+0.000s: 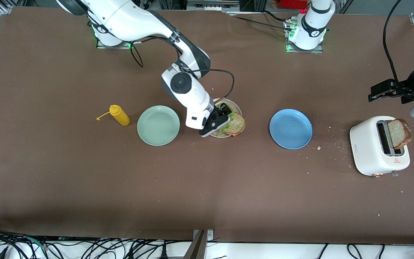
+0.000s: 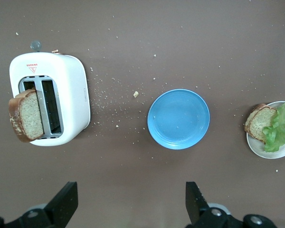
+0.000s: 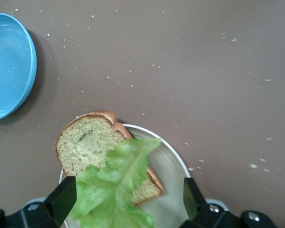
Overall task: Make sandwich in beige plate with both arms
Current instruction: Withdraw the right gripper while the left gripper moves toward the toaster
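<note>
The beige plate (image 1: 234, 105) lies mid-table between a mint-green and a blue plate. A brown toast slice (image 1: 237, 125) rests on it, overhanging the rim, with a crinkly green lettuce leaf (image 1: 230, 116) lying across it. My right gripper (image 1: 224, 113) hangs low over the plate, open, its fingers either side of the leaf (image 3: 116, 190) and holding nothing. Part of the toast (image 3: 85, 142) shows past the leaf, and part of the plate (image 3: 173, 166) is bare. My left gripper (image 1: 372, 92) waits open and empty in the air by the white toaster (image 1: 372, 144), where another toast slice (image 1: 400, 133) stands in a slot.
The blue plate (image 1: 290, 128) lies between the beige plate and the toaster. The mint-green plate (image 1: 158, 125) and a yellow squeeze bottle (image 1: 119, 115) lie toward the right arm's end. Crumbs are scattered around the toaster.
</note>
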You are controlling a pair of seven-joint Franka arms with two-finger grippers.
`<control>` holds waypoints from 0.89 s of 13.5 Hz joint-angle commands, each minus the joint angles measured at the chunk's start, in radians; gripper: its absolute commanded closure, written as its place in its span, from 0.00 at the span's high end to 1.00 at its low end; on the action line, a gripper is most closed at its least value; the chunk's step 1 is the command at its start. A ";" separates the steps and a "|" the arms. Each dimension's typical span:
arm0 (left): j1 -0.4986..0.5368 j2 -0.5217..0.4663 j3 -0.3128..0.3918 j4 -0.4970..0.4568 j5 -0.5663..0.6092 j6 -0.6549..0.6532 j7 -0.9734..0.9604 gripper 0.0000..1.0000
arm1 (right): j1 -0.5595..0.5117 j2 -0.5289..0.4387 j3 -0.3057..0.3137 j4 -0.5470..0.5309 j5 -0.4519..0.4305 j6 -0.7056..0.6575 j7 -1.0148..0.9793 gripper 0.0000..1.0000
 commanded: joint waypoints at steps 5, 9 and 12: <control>-0.001 -0.012 -0.004 -0.005 0.032 -0.009 -0.008 1.00 | -0.096 -0.202 -0.034 -0.073 0.007 -0.386 -0.016 1.00; -0.001 -0.011 -0.004 -0.004 0.035 -0.007 -0.008 1.00 | -0.246 -0.314 -0.037 -0.153 0.006 -0.464 -0.081 1.00; -0.001 -0.009 -0.004 -0.004 0.035 -0.006 -0.008 1.00 | -0.318 -0.380 -0.081 -0.159 -0.004 -0.503 -0.199 1.00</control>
